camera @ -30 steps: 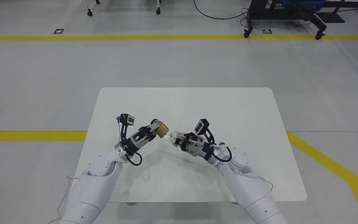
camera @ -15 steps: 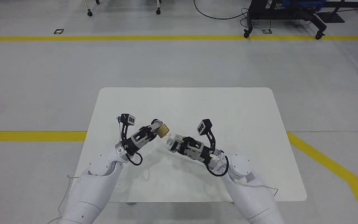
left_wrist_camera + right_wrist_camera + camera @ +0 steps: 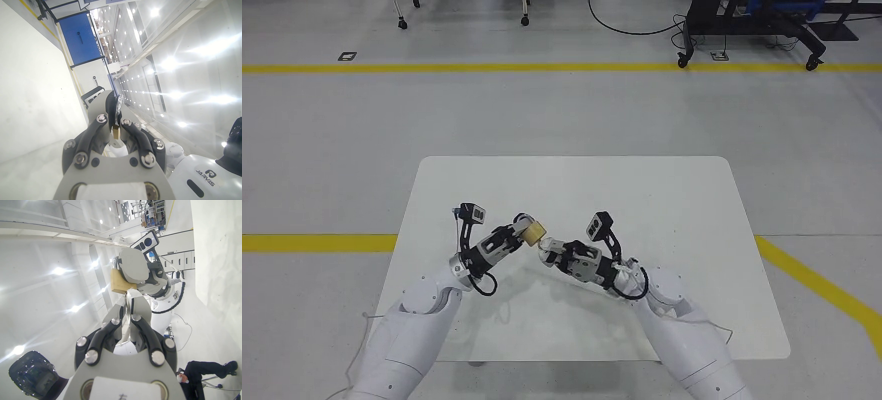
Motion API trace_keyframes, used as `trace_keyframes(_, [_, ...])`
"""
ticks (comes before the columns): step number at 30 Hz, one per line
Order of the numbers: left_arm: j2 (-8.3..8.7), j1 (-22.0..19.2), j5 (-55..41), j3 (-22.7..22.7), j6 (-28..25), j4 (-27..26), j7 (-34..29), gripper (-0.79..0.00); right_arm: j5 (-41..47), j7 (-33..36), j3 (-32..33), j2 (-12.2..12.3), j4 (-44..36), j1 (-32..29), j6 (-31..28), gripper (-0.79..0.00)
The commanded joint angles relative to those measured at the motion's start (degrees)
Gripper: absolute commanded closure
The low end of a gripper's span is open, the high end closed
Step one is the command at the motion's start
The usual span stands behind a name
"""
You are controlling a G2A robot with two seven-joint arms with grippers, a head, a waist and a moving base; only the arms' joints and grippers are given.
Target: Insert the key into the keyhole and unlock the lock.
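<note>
Just on the robot's side of the lock [image 3: 533, 233], the right gripper [image 3: 130, 297] has its fingers pinched nearly together on the key [image 3: 126, 303]. The key stands edge-on between them, its blade pointing at the lock's flat underside. Blade and brass body meet at that face, where the keyhole should be. I cannot tell how deep the blade sits, since the fingertips crowd the spot.

The lock is held in the air above the table [image 3: 672, 200], not resting on it, with that underside turned toward the key. On the lock's side away from the key, the left gripper [image 3: 524, 229] has its fingers closed on the thin shackle [image 3: 114, 263]. The shackle looks seated in the body, though one finger hides most of it. Beyond the lock the tabletop runs on to its far edge, and past that a yellow floor line [image 3: 542, 68] crosses the room.

By my reading, pick-up and alignment are done, and insertion is either starting or partly made. Left to do: push the key fully home, turn it, and see the shackle spring free.
</note>
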Motion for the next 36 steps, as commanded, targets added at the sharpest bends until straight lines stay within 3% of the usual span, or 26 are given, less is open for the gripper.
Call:
trace_keyframes(1, [0.0,0.0,0.2,0.0,-0.2,-0.1,0.1,0.0,1.9,1.2,0.0,-0.1,0.5,0.2,1.2,0.0])
trace_keyframes(16, [0.18,0.6,2.4,0.1,-3.5,-1.2,0.0,0.0,17.4,12.5,-0.2,-0.8,8.3,3.5,13.0,0.0])
trace_keyframes(28, [0.49,1.5,2.6,-0.5,-5.1,-2.3,0.1,0.0,18.9,13.9,0.6,-0.7,10.2,4.2,13.9,0.0])
trace_keyframes(29, [0.51,1.5,2.6,-0.5,-5.1,-2.3,0.2,0.0,18.9,13.7,0.9,-0.7,10.2,4.1,13.6,-0.055])
trace_keyframes(30, [0.53,1.6,2.5,-0.6,-5.1,-2.4,0.3,0.0,18.6,13.3,1.2,-0.6,10.1,3.9,13.1,-0.357])
trace_keyframes(31, [0.56,1.6,2.6,-0.6,-5.0,-2.3,0.4,0.0,18.0,12.9,1.6,-0.5,9.8,3.6,12.2,-0.785])
trace_keyframes(36, [0.74,1.8,4.8,-1.1,-4.4,-2.4,2.2,0.0,15.6,10.9,6.9,0.7,7.4,0.5,5.0,-0.785])
